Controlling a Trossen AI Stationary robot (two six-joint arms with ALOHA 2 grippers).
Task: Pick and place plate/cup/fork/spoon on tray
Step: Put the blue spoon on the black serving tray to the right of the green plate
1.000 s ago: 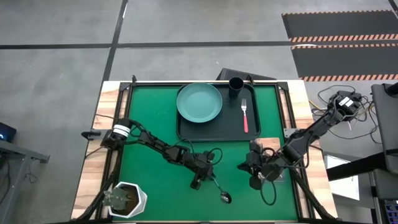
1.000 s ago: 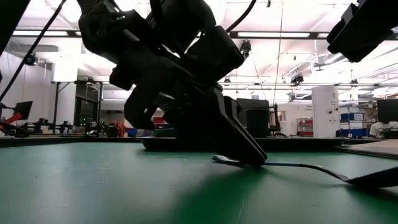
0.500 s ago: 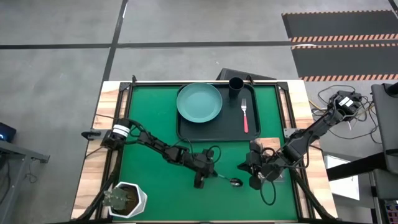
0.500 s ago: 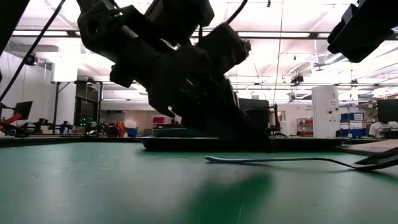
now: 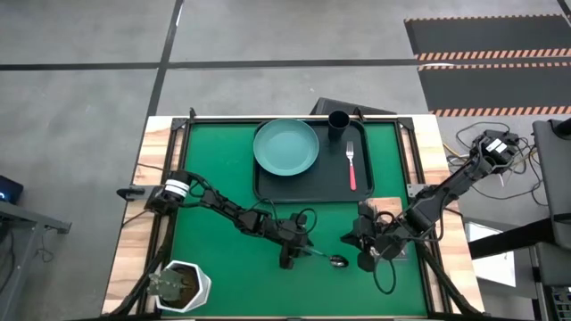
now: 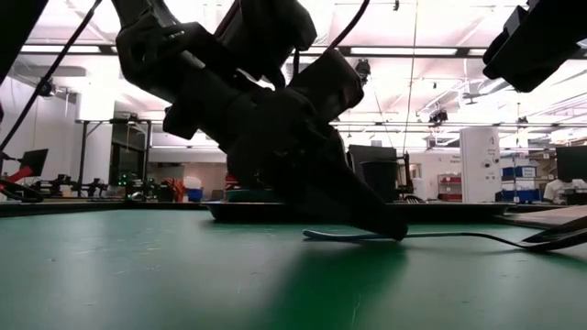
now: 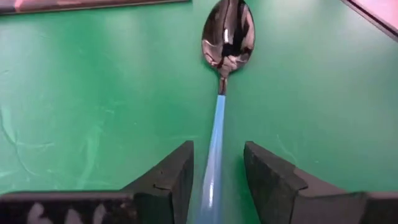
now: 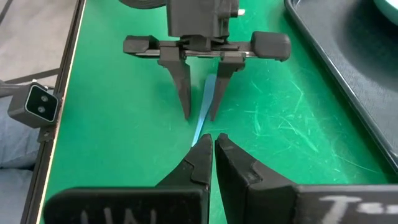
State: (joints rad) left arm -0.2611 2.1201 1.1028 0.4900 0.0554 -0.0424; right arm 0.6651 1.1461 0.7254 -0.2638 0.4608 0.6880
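We see the left gripper (image 7: 214,171) low on the green mat, on the near side of the large black rectangular tray (image 5: 314,189), its two dark fingers (image 7: 171,180) spread either side of the thin light-blue handle of the dark-bowled spoon (image 7: 225,56); whether they touch it we cannot quite tell. The spoon lies flat, bowl toward the right gripper (image 8: 213,155), whose fingers are pressed together. On the tray rest the round teal-green plate (image 5: 285,147), the small black cup (image 5: 338,121) and the pink-handled fork (image 5: 351,164).
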